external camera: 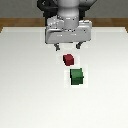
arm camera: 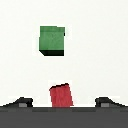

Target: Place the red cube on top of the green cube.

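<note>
Now my tool [external camera: 68,46] hangs above the white table [external camera: 25,85] with its fingers [arm camera: 21,102] spread apart, holding nothing. Between the tips in the wrist view sits the red cube [external camera: 68,59], resting on the table. Nearby but apart lies the green cube [external camera: 77,76].

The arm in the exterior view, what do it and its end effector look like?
The arm is pale grey and rounded, ending in a wide, boxy light-grey hand block. The end effector has two short dark fingers; in the wrist view their tips look black with grey pads. No cables or markings are discernible.
</note>
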